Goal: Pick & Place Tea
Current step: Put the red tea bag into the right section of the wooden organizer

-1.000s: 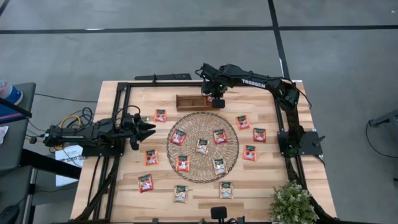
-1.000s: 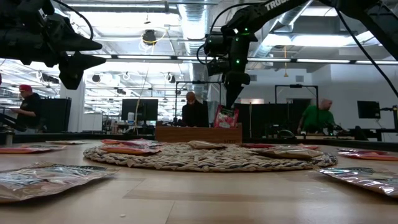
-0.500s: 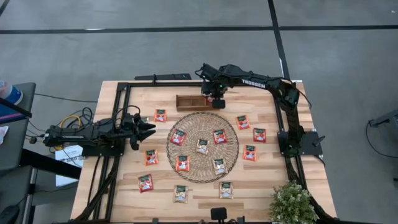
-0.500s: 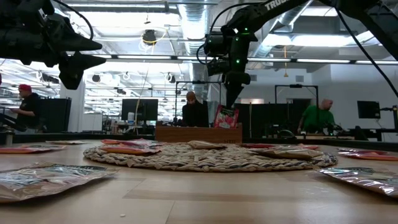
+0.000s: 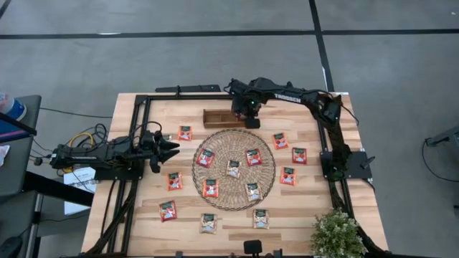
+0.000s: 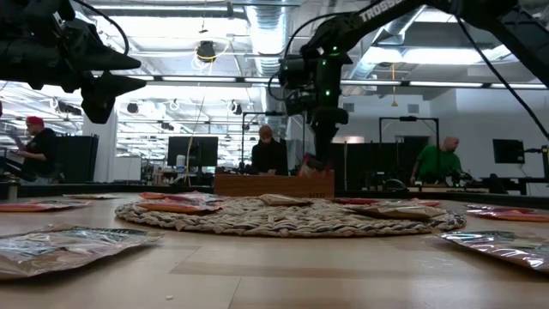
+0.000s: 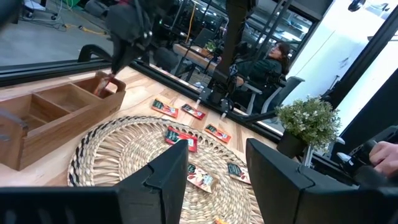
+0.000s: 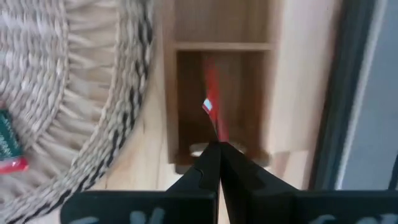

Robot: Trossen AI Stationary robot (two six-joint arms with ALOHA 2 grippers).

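The right gripper (image 8: 214,146) is down over the wooden divided tray (image 5: 219,118) at the far edge of the table, fingers pressed right together on the top edge of a red sachet (image 8: 212,106). It holds the sachet edge-on and hanging, which I'd say is so the thin packet slides upright into the narrow end compartment instead of lying across the dividers. The wrist view shows the sachet inside that last compartment, the one at the tray's end nearest the right arm; I can't tell if its lower edge touches the floor of the tray yet. In the low view only a sliver of red (image 6: 307,161) peeks above the tray wall, so I judge it well down, with the release not yet made.

The left gripper (image 5: 170,146) waits off to the left side of the table, above the wood, fingers (image 7: 168,177) spread apart and holding nothing.

The rest of the tea lies flat: 5 sachets on the round woven mat (image 5: 267,154), others scattered on the bare table (image 5: 143,215) around it, such as the red one (image 5: 185,132) near the left arm. Laid out singly and apart, each gives the fingers room to pinch it.
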